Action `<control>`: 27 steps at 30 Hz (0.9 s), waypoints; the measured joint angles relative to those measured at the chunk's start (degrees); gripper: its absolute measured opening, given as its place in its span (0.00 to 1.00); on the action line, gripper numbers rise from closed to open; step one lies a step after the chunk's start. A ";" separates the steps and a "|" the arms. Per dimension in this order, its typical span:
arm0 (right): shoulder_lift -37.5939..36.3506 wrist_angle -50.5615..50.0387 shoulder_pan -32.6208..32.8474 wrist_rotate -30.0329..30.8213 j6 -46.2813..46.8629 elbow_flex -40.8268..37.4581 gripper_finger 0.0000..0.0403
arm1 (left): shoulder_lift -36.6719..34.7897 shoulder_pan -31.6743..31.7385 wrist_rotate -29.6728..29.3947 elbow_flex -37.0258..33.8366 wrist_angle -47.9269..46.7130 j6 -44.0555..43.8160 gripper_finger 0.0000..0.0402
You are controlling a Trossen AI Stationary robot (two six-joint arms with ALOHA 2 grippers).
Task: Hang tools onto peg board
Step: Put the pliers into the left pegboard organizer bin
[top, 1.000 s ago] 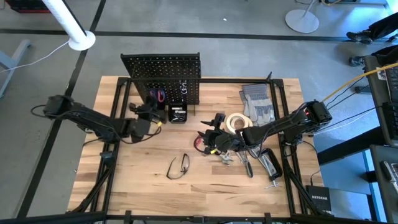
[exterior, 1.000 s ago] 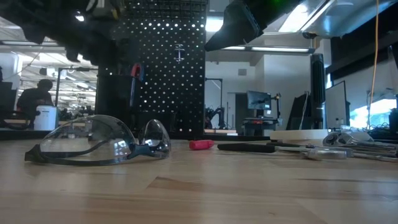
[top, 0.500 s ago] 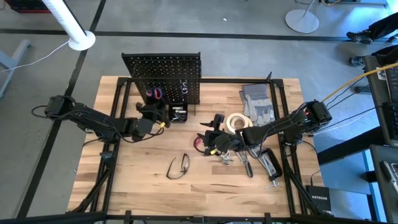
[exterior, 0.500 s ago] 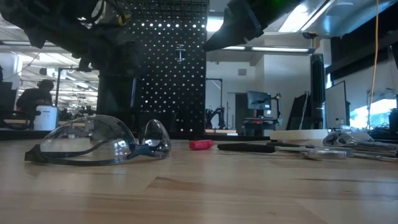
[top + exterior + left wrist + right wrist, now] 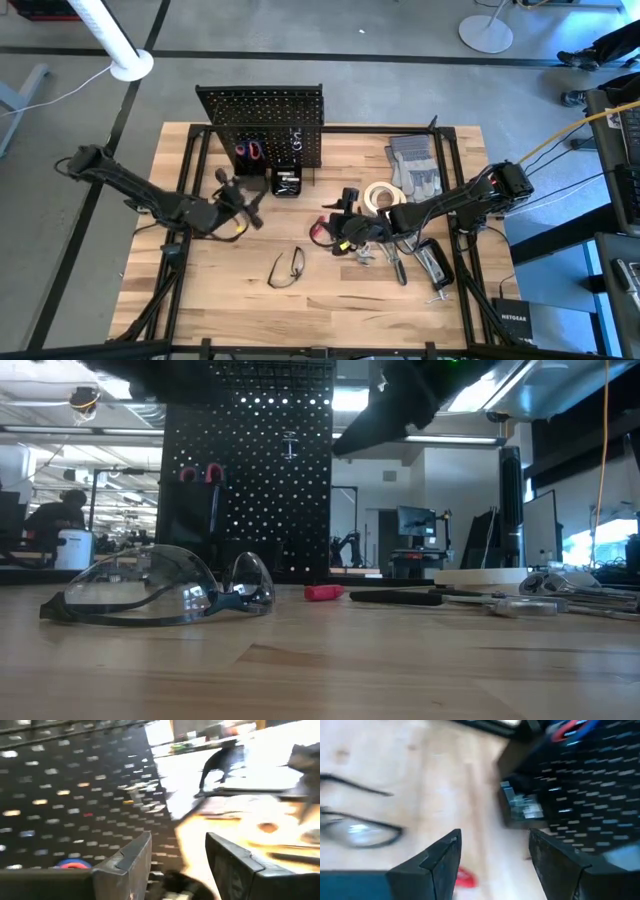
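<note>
Gloves [image 5: 415,165] beside tape roll [image 5: 379,196], glasses [image 5: 288,267] before peg board [image 5: 262,120]

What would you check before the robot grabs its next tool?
1. Left gripper empty and open: ok.
2. Red-handled tool sits in a bin on the peg board: ok.
3. Left gripper clear of the board: ok, it is out over the table in front.
4. Glasses lying free on the table: ok.
5. Right gripper open, holding nothing: ok.
6. Right gripper lined up on a tool: cannot tell.
</note>
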 joint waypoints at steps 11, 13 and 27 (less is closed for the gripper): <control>0.39 -12.65 -0.04 -12.09 12.71 0.00 0.57 | 0.32 -10.23 20.23 -1.74 -24.82 -43.09 0.43; 0.66 -14.75 -0.07 -13.90 15.06 0.00 0.57 | 3.49 -11.01 20.32 -2.16 -24.96 -47.35 0.43; 3.17 -30.81 3.82 -22.04 34.42 -0.07 0.57 | 19.36 -10.35 25.99 -2.14 -15.12 -50.94 0.43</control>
